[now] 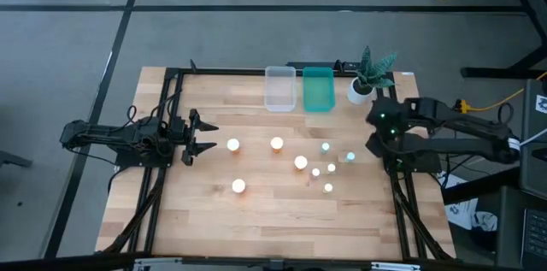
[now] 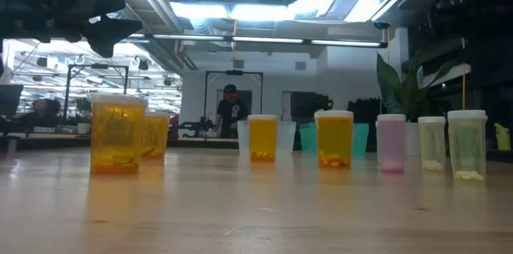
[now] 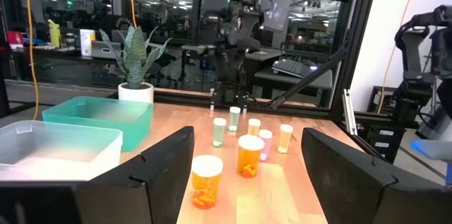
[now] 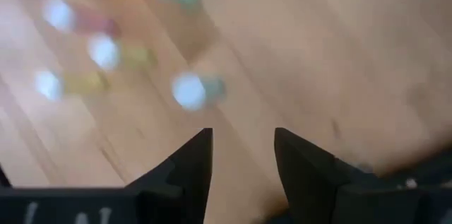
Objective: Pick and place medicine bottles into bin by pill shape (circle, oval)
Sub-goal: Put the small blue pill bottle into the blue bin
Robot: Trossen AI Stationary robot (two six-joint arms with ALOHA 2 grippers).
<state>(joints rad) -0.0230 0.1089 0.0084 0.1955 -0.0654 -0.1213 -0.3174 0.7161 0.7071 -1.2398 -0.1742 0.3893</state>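
Overhead, you see nine medicine bottles [image 1: 301,162] loose mid-worktop [image 1: 256,211], both bins [image 1: 319,89] behind. Left hand [image 1: 198,135] wide, empty. Right wrist view alone shows right hand [image 4: 242,155] parted, empty.

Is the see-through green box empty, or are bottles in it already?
Empty. From above, the translucent teal-green plastic bin shows only its bare floor; the white-capped medicine bottles stand on the wooden table.

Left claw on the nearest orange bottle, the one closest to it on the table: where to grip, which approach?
Grip the orange bottle around its round body, just under the white cap, coming in level from the left claw's side. It stands upright with bare table around it, and the claw, open, already faces it. The next orange bottle stands well clear, so the fingers should have room either side.
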